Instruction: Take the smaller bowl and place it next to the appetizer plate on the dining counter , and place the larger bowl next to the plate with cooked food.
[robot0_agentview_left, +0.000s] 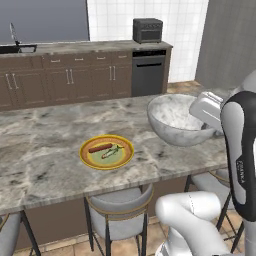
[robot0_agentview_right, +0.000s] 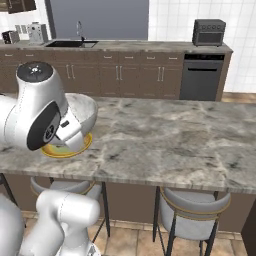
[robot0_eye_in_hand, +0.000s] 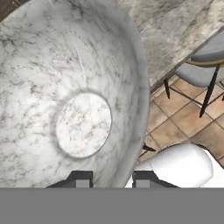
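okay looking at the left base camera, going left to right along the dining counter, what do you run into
The plate with cooked food → the larger bowl, tilted and held at its right rim by the gripper → the robot's dark-and-white arm at the right edge. All over the dining counter.

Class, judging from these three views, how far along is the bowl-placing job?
Done: nothing visibly finished. In hand: the gripper pinches the larger bowl by its rim, near the dining counter edge. Left: set it beside the plate with cooked food, then release.
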